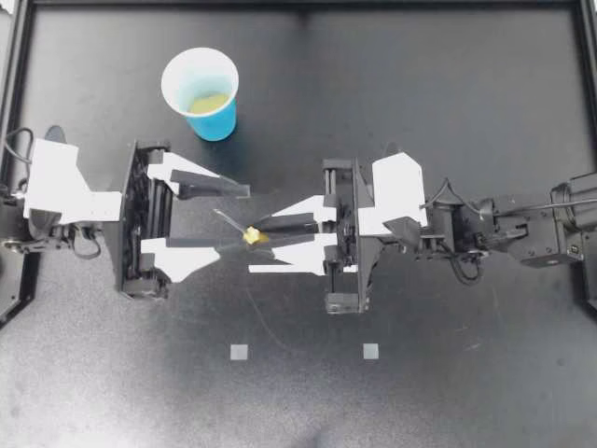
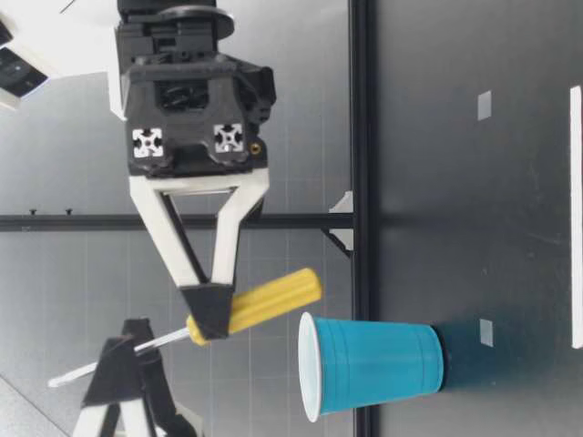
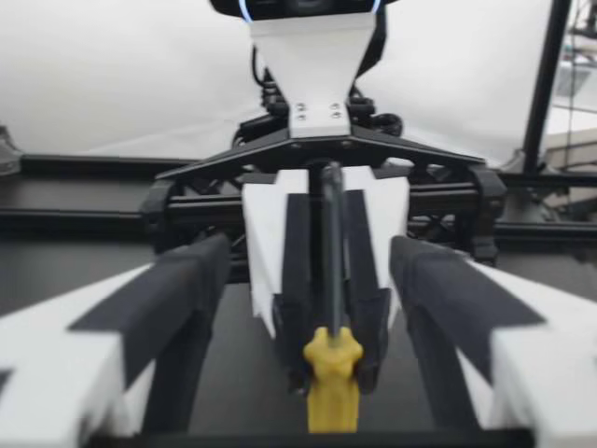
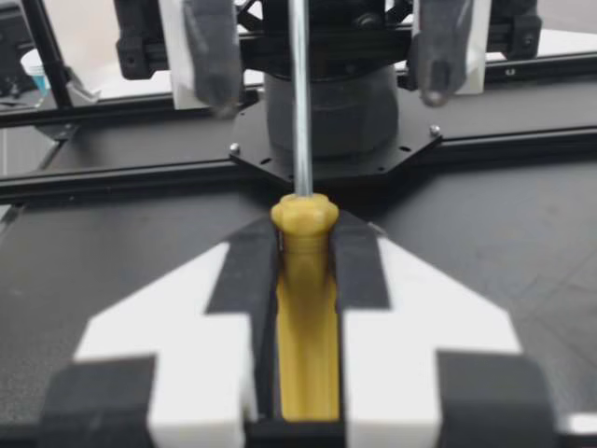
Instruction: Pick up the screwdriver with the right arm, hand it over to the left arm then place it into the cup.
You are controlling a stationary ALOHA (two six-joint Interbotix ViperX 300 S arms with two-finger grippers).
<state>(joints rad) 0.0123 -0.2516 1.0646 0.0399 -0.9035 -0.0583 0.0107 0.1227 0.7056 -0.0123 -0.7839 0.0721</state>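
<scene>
The screwdriver (image 1: 250, 235), with a yellow handle and a thin metal shaft, hangs above the table's middle with my right gripper (image 1: 256, 245) shut on the handle. In the right wrist view the handle (image 4: 303, 308) sits between the pads, and the shaft (image 4: 298, 93) runs ahead between the other arm's fingers (image 4: 210, 56). My left gripper (image 1: 245, 219) faces it, open, with its fingers on either side of the shaft and clear of it (image 3: 331, 252). In the low view the screwdriver (image 2: 264, 300) is tilted, tip higher. The blue cup (image 1: 201, 93) stands upright at the back left.
Two small grey square marks (image 1: 240, 352) (image 1: 371, 351) lie on the black table toward the front. A black frame rail (image 1: 19, 140) borders the table. The cup (image 2: 373, 364) stands below and beside the grippers in the low view, with a yellowish tint inside.
</scene>
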